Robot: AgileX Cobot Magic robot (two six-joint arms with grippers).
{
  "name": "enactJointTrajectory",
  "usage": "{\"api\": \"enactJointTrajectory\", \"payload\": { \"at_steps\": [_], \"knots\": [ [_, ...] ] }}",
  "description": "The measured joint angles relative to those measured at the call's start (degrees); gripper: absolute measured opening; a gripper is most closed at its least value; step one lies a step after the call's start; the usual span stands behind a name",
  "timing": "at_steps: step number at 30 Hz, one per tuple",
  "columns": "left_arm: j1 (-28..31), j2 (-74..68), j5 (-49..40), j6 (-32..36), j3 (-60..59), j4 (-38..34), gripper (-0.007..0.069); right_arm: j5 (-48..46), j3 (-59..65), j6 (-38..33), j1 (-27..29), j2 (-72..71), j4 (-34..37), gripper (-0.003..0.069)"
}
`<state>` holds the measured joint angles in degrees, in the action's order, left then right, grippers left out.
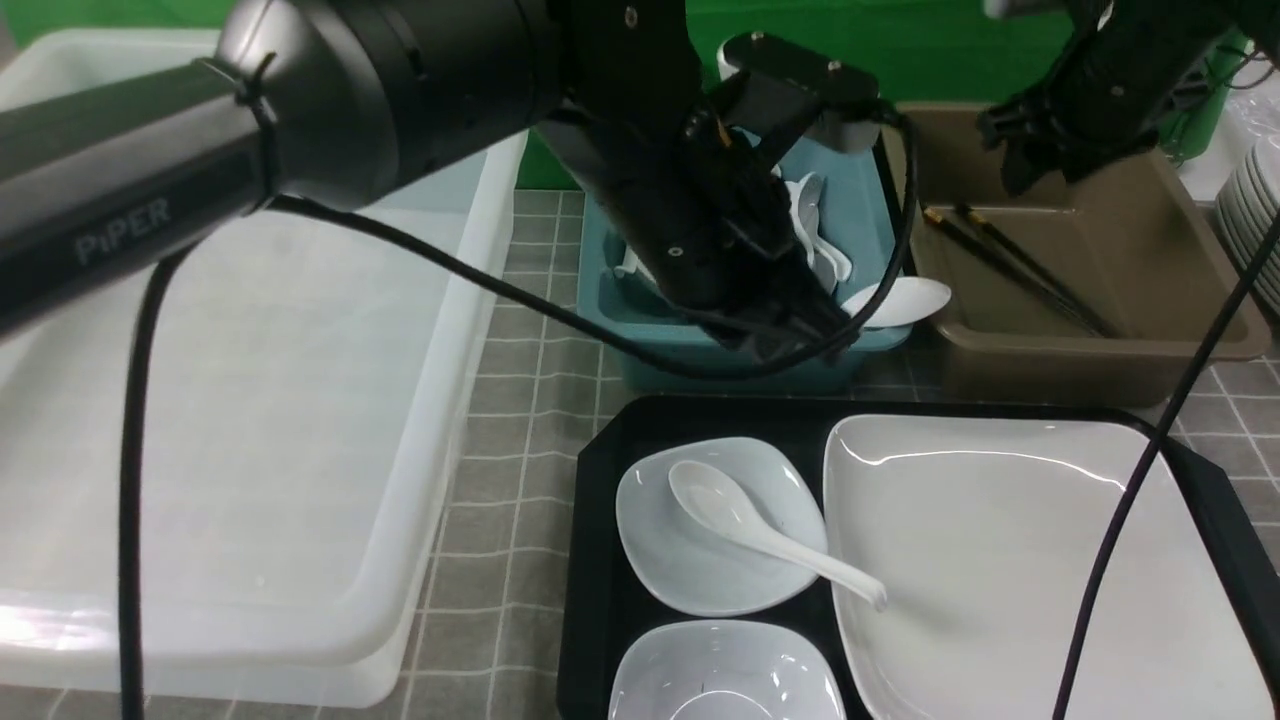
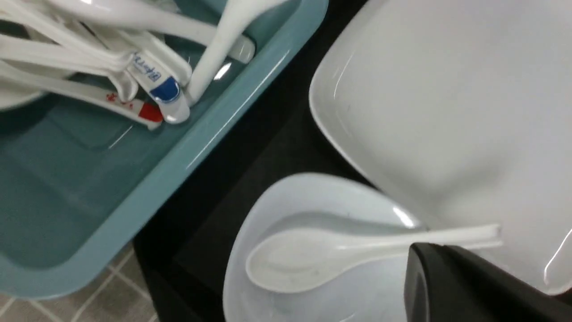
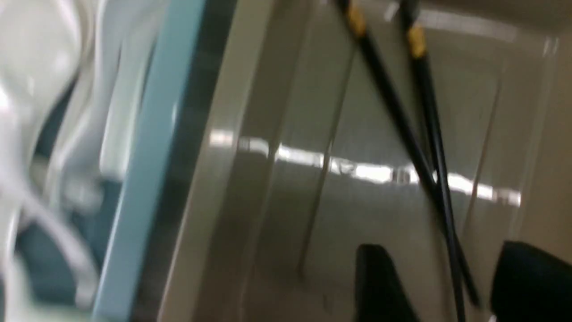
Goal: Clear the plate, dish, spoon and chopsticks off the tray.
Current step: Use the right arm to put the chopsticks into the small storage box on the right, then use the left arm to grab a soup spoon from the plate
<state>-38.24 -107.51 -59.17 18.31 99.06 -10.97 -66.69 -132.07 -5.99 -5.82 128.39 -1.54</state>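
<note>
The black tray (image 1: 600, 560) holds the large white plate (image 1: 1000, 560) and a small white dish (image 1: 700, 570). The white spoon (image 1: 740, 520) lies in that dish with its handle reaching over the plate's edge. My left gripper (image 1: 800, 335) hangs shut over the tray's far edge, beside the teal tub. In the left wrist view its tip (image 2: 418, 264) sits just above the spoon (image 2: 304, 259) and holds nothing. The black chopsticks (image 1: 1020, 265) lie in the brown tub. My right gripper (image 3: 451, 286) is open above them, with the chopsticks (image 3: 415, 134) running free between its fingers.
A second small dish (image 1: 725, 670) sits at the tray's near edge. The teal tub (image 1: 700, 350) holds several white spoons, one resting on its rim (image 1: 895, 300). The brown tub (image 1: 1100, 340) stands to its right. A big white bin (image 1: 250, 400) fills the left, stacked plates (image 1: 1255, 220) the far right.
</note>
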Motion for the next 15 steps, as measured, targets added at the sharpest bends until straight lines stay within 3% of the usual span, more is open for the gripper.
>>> {"api": "enactJointTrajectory", "payload": {
  "at_steps": [4,10,15],
  "knots": [
    [0.0,0.0,-2.4,6.5,0.0,0.3,0.0008,-0.1,6.1,-0.9,0.0,-8.5,3.2,0.0078],
    [0.0,-1.7,-3.5,17.3,0.0,-0.6,0.0019,-0.1,23.3,-2.9,0.0,-28.2,9.3,0.0022],
    [-0.7,-7.5,-3.0,26.1,0.0,-4.1,0.0144,0.0,46.0,-5.7,0.0,-46.2,12.2,0.0022]
  ]
}}
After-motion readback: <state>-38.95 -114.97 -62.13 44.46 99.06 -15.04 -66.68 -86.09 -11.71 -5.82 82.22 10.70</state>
